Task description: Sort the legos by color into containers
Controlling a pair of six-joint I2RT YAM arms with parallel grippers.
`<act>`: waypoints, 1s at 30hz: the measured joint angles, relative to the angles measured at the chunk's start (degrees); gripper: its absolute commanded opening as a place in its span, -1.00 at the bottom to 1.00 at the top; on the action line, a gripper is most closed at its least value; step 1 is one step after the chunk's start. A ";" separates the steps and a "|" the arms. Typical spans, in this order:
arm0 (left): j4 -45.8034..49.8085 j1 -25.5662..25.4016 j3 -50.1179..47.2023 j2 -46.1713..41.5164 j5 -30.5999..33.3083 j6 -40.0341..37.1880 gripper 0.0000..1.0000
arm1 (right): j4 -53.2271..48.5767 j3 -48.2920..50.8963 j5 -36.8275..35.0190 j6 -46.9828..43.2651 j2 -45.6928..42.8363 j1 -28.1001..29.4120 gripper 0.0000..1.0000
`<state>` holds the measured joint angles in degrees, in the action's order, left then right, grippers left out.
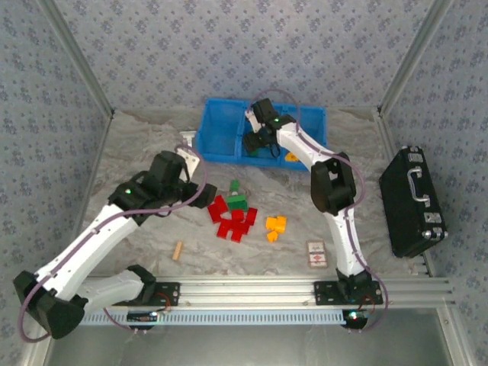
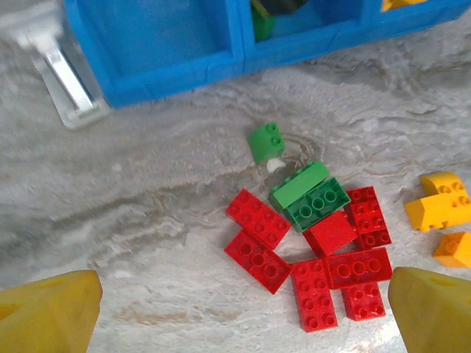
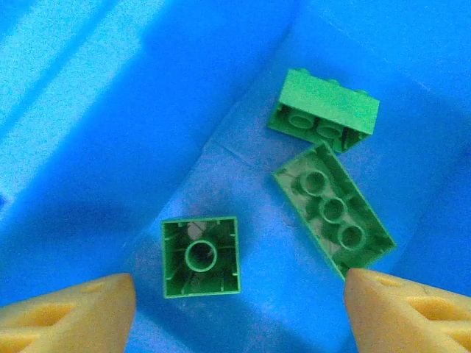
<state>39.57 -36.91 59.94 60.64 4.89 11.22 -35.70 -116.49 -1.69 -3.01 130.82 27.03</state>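
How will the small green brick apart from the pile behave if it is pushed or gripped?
The small green brick is boxy with flat faces, so it would probably slide rather than roll. It looks like rigid moulded plastic, so it should keep its shape when gripped. Being small, it is likely light; its smooth sides may slip.

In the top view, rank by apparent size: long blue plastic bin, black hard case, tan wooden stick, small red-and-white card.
1. long blue plastic bin
2. black hard case
3. small red-and-white card
4. tan wooden stick, much smaller than the card
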 measured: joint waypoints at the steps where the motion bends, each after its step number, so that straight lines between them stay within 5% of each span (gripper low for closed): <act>1: -1.09 -0.59 -0.76 1.42 0.72 1.73 0.98 | 0.11 0.92 0.28 0.02 -1.25 0.00 0.56; 13: -8.83 -7.89 0.81 26.99 7.13 12.04 0.76 | 3.76 17.29 5.11 -0.04 -26.21 0.17 0.58; 24: -13.55 -7.89 9.09 39.21 9.27 13.53 0.59 | 6.56 57.37 10.51 5.70 -53.79 4.15 0.49; 30: -15.21 -7.54 13.49 45.35 9.64 12.59 0.34 | 2.89 68.85 11.61 12.13 -65.02 7.89 0.49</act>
<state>24.36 -44.45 73.43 106.00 14.52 23.81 -32.82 -47.64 9.91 9.13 65.80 34.92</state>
